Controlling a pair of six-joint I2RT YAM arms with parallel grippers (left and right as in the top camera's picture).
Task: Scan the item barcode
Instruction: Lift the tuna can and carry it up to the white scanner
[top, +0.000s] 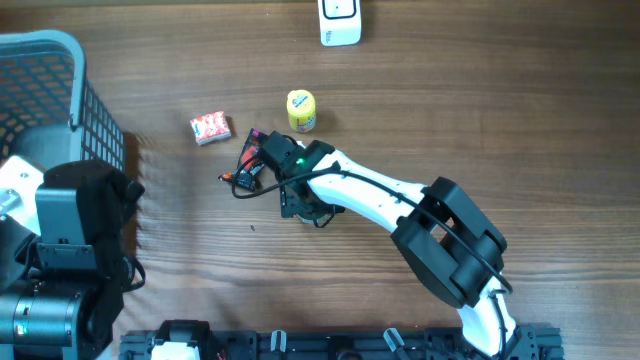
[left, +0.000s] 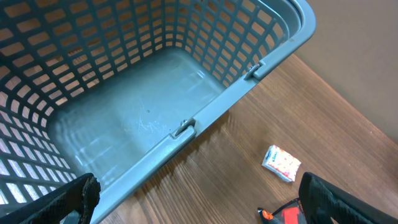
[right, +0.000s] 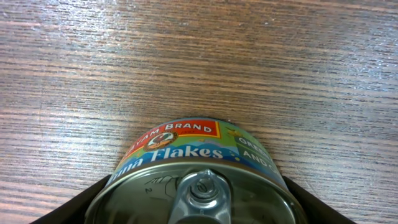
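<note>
Tuna can (right: 186, 149), label reading "Flakes", stands upright on the wooden bench (top: 480, 110) near its middle, pull-tab lid facing up. The right gripper (right: 198, 199) is closed around it, one dark finger touching each side of the can. In the overhead view this claw covers the can. Just beside it, toward the left edge, lies a red and black object (top: 248, 170). Further toward the far edge sit a yellow container (top: 301, 110) and a small red and white packet (top: 211, 128). A white device (top: 340, 22) rests at the far edge. The left gripper (left: 198, 186) hangs wide and holds nothing, above the rim of a grey-blue basket (left: 273, 56) at the far left corner.
</note>
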